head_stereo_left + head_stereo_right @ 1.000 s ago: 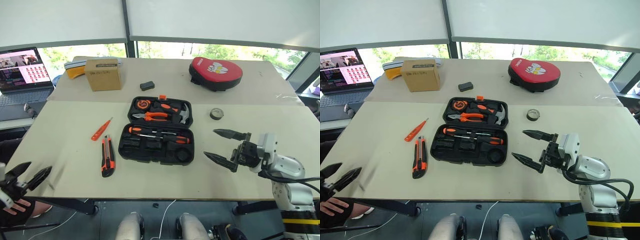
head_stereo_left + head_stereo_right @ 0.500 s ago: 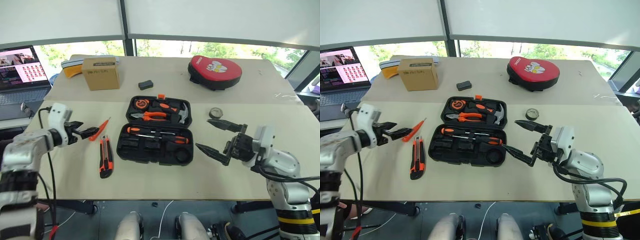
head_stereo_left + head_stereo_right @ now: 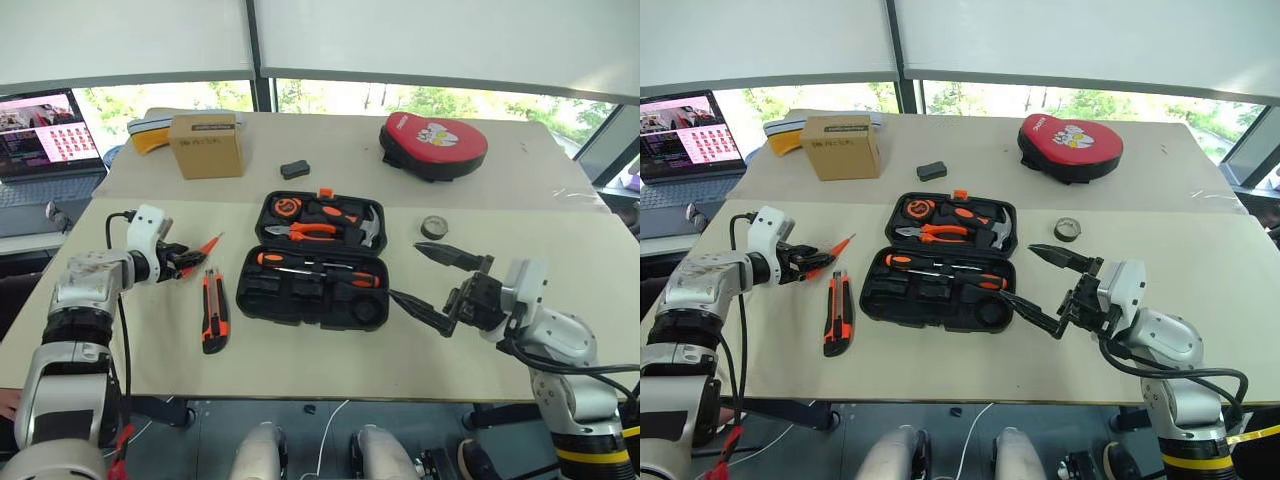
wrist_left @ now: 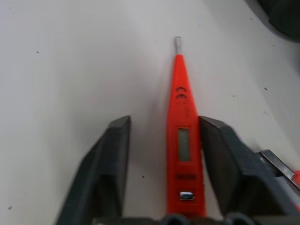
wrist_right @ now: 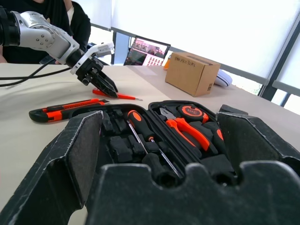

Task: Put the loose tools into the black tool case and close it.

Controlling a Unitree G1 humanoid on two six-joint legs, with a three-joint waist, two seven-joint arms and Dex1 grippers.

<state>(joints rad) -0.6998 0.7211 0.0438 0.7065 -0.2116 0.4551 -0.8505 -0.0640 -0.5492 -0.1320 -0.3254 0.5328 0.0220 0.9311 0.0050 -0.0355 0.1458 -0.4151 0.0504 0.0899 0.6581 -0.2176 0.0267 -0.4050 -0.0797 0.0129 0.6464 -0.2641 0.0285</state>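
- One tester screwdriver [image 4: 183, 140] lies between our left gripper [image 4: 164, 159]'s parted fingers, touching one, its long axis along them, left of the black tool case [image 3: 312, 262].
- Our right gripper [image 3: 436, 285], fingers wide apart, sits right of the case.

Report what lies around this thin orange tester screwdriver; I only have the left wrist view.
Observer: The black plastic hinged tool case lies open right of the tester screwdriver, two long orange-and-black-handled screwdrivers slotted inside.
Operator: Locate the knife.
Observer: The orange-and-black utility knife lies nearer the robot than the tester, beside the case.
Operator: Report the right hand.
Observer: The right hand hovers open at the case's right end; a small dark tape roll sits on the table beyond it.
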